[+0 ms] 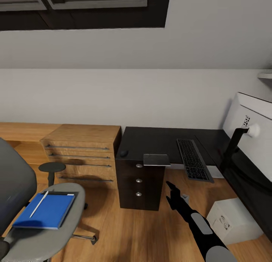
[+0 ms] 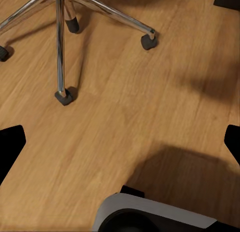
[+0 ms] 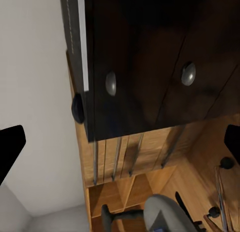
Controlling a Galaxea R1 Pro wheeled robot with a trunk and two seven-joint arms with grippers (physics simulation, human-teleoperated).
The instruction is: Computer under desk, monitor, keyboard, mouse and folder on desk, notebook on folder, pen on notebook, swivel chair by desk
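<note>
Sitting at the far left in the head view is the grey swivel chair. The blue folder is lying flat on its seat, and the thin pale pen is resting on top of the folder. Part of a dark thing is peeking out from under the folder's far edge; I cannot tell what it is. The chair's shiny legs and little wheels are standing on the wooden floor in the left wrist view. The left gripper is hanging over that floor with its fingers wide apart and nothing in them.

Next to the chair, a wooden drawer chest is standing against the wall. Right beside it is the black desk with its black drawers. The little black mouse is sitting at the desk's left end. The grey notebook is lying near the front edge, sticking out a bit. The keyboard is lying further right.

The right gripper is hanging low in front of the drawers, fingers spread apart, holding nothing. The monitor is standing at the far right, white back showing. The pale computer is lying on the floor below it.
</note>
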